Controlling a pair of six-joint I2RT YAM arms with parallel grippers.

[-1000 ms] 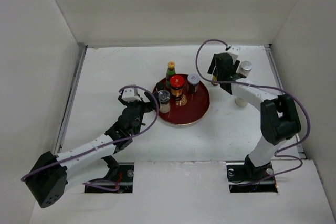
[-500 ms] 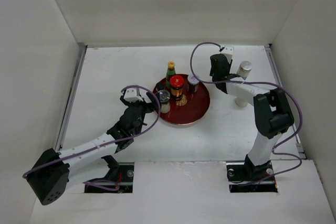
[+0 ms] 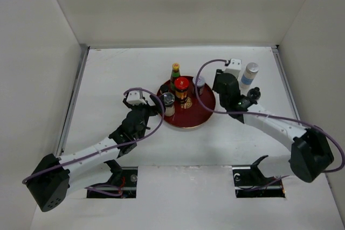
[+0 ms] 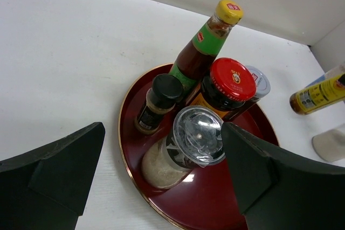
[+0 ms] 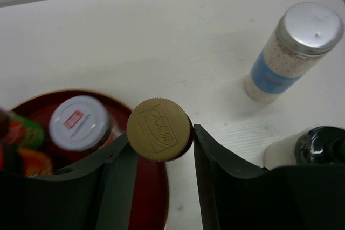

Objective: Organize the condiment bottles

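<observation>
Seen from above, a white table [image 3: 108, 79] holds a round red tray [image 3: 194, 119] with two robot arms reaching toward it.

The right gripper [image 5: 160, 143] is clenched on an amber bottle [image 5: 159, 129]. In the right wrist view, only the bottle's ribbed gold cap shows, sitting between the two dark fingers, with the left finger pressed against the cap's lower edge. The bottle is at the tray's right rim, just beside a grey-lidded jar [image 5: 80, 123] that stands on the tray. In the left wrist view, the amber bottle looks tilted.

The left gripper [image 4: 161, 131] is released, its jaws spread wide. A clear shaker [image 4: 191, 138] stands on the tray ahead of the gap between them, touching neither finger.

Behind the shaker on the tray are a small black-capped jar [image 4: 159, 100], a red-lidded jar [image 4: 229, 82] and a green bottle with a yellow cap [image 4: 207, 41], all close together.

Off the tray, to the right of the right gripper, a tall bottle with a silver top [image 5: 280, 63] stands upright. A white bottle with a black top [image 5: 318, 146] is near it.
</observation>
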